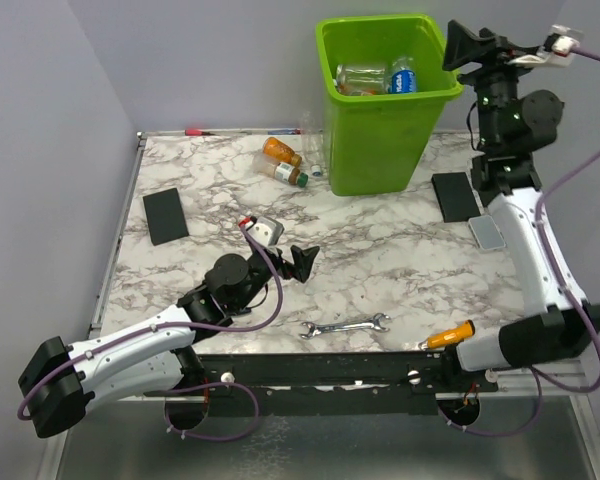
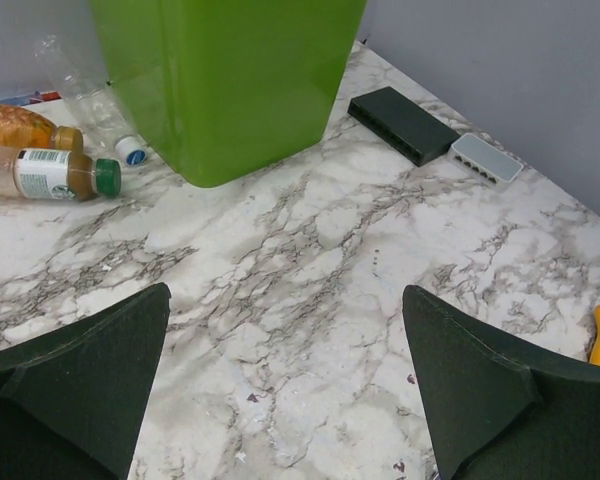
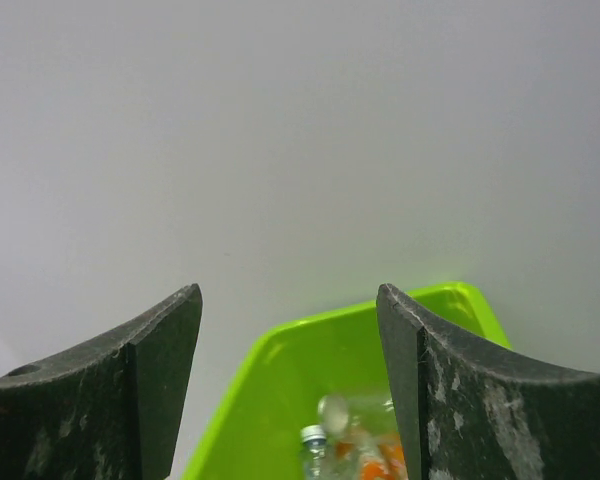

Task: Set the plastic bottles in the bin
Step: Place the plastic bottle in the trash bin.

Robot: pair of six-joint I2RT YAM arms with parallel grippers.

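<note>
The lime-green bin (image 1: 380, 120) stands at the back of the table with several bottles (image 1: 375, 78) inside. Three bottles lie left of it: an orange one (image 1: 280, 151), a green-capped one (image 1: 290, 174) and a clear one (image 1: 315, 152). The left wrist view shows the same orange bottle (image 2: 20, 128), green-capped bottle (image 2: 50, 172) and clear bottle (image 2: 90, 95) beside the bin (image 2: 230, 80). My left gripper (image 1: 302, 262) (image 2: 286, 292) is open and empty, well above mid-table. My right gripper (image 1: 460, 45) (image 3: 289, 290) is open and empty, raised at the bin's right rim (image 3: 280, 365).
A black pad (image 1: 165, 215) lies at the left. A black box (image 1: 454, 196) and a white box (image 1: 487, 232) lie right of the bin. A silver wrench (image 1: 345, 326) and an orange-handled screwdriver (image 1: 450, 335) lie near the front edge. A small white device (image 1: 265, 230) sits near the left wrist.
</note>
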